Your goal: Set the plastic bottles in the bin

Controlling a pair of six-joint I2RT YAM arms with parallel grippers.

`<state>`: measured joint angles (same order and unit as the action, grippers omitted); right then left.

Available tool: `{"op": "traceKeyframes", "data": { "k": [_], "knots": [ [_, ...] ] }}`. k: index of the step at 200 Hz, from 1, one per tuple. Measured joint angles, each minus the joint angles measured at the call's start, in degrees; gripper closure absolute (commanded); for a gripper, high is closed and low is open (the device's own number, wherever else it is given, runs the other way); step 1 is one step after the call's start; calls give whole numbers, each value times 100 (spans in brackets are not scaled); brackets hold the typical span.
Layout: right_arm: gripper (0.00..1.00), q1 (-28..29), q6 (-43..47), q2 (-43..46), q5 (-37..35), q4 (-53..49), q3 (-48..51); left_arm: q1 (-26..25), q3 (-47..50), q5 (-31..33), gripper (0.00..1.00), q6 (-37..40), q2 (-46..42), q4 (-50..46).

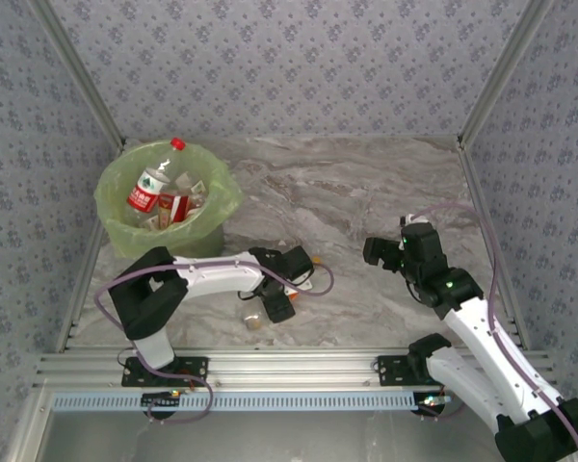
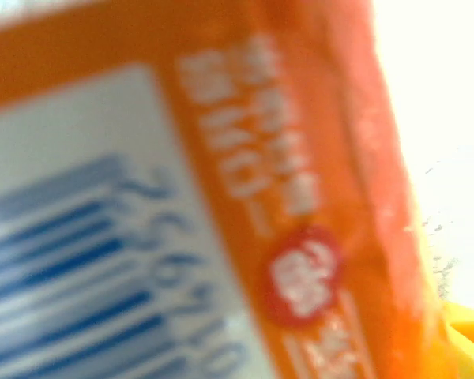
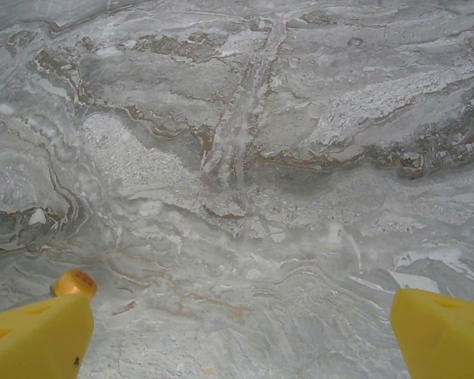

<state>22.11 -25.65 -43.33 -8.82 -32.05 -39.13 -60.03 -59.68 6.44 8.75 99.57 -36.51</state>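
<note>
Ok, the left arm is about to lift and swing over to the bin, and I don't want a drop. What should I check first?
1. Left hand still closing on the orange-labelled bottle: the label sits blurred right against the wrist camera. Grip: cannot tell.
2. Bin can take it: bottles lie inside and the mouth is open. Ok.
3. Right hand out of the way: open, empty, over bare table, apart from the left arm. Ok.
4. Small pale thing on the table beside the left hand: whether the lift would knock it, cannot tell.
</note>
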Motion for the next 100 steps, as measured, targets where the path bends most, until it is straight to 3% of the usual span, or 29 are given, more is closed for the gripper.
{"op": "traceKeyframes", "data": {
  "k": [67,100],
  "knots": [
    [1,0,-52,17,-109,0,87,68,-177,-146,34,-107,129,-186],
    [1,0,-55,17,-186,0,87,238,-310,-166,47,-249,225,-203]
  ]
}}
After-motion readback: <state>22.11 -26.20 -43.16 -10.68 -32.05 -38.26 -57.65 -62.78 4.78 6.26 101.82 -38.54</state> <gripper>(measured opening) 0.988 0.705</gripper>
